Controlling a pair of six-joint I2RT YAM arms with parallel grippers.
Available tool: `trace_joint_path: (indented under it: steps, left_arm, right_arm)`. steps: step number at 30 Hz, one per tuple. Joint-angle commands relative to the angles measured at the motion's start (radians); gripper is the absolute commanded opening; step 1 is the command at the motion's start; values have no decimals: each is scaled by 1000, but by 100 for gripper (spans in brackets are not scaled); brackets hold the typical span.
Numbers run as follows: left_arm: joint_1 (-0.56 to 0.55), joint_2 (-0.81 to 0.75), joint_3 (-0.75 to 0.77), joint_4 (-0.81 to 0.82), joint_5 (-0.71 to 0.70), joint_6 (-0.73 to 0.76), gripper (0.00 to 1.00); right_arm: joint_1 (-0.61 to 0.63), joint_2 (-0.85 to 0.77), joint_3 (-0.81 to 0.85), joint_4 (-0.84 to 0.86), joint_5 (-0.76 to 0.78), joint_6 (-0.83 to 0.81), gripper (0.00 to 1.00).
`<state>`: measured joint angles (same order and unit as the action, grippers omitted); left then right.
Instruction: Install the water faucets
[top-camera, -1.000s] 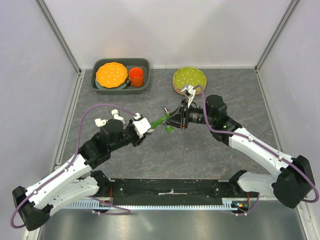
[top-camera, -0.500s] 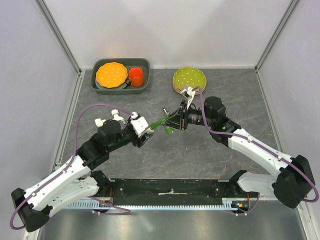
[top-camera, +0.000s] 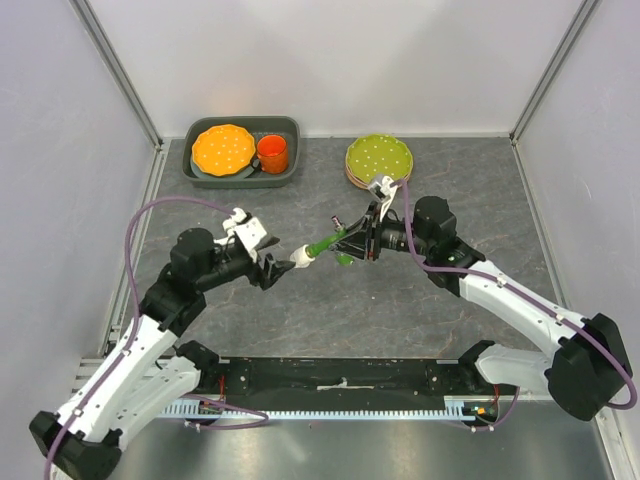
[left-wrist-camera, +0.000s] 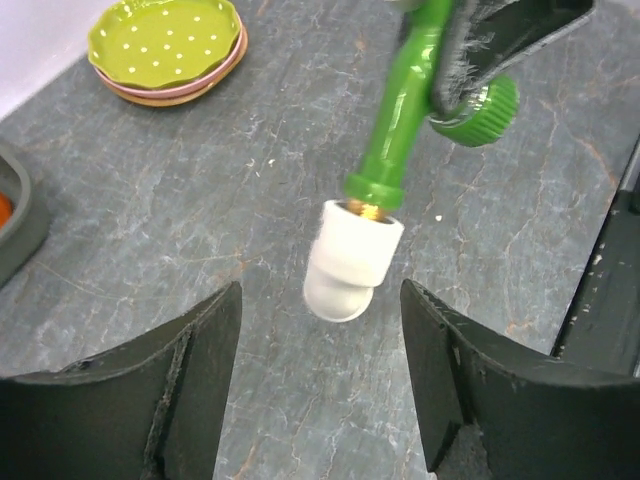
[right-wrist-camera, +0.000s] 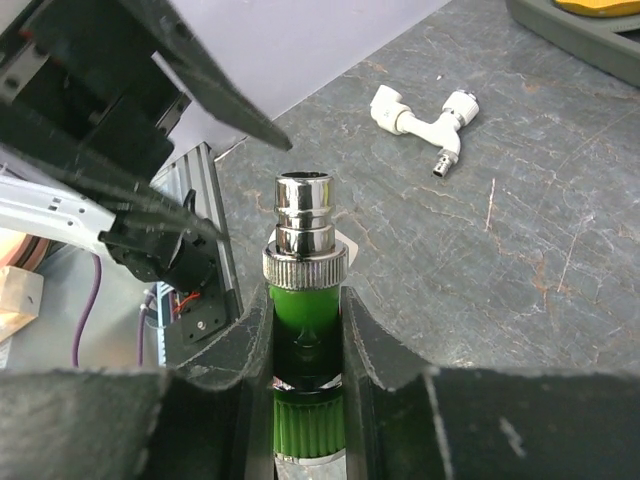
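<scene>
Now, tray (top-camera: 291, 172): upper left of the top view, well apart from the work.
Left gripper (top-camera: 272, 266): left of centre; fingers wide apart, holding nothing. In its own view (left-wrist-camera: 320, 380) they flank the end piece without touching it.
End piece (top-camera: 300, 257): short white cylinder on the lower left end of the green faucet, in mid-air above the table (top-camera: 330, 310). A brass thread shows where it meets the green body.
Green faucet (top-camera: 325, 243): centre of the top view, slanting up to the right and clear of the table. Its metal tip stands upright in the right wrist view (right-wrist-camera: 303, 260).
Right gripper (top-camera: 352, 244): just right of centre; fingers clamped on the green body, beside the ribbed knob.
Plates (top-camera: 380, 157): green stack, upper right of centre.
White faucet (right-wrist-camera: 425, 122): lying loose on the table, upper right of the right wrist view; I cannot place it in the top view.
Handling (judged): light, stiff plastic; smooth round surfaces likely to slip or spin under the pads; the thread could cross if forced.
Hold (judged): pinch the end piece across its straight sides, near its middle; for the white faucet, take the long straight barrel, not the side stub.
</scene>
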<state>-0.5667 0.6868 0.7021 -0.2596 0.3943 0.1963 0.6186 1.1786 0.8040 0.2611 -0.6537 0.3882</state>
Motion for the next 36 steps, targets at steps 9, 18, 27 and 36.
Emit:
trace_joint_path:
  steps: [9,18,27,36]
  left_arm:
    - [264,96,14,166,534,-176,92]
    - [239,39,-65,203,483,-40,91]
    - [144,45,-35,188,322,84,85]
    - [36,97,-10,163,199,173,74]
  right_arm:
    - [-22,-76,-37,147,-90,-89,0]
    - [-23,-79,-40,205,-113,-45,0]
    - [-25,-80,-42,234,-132,-19,0]
    - [-23,-77,-40,251,-147,-3,0]
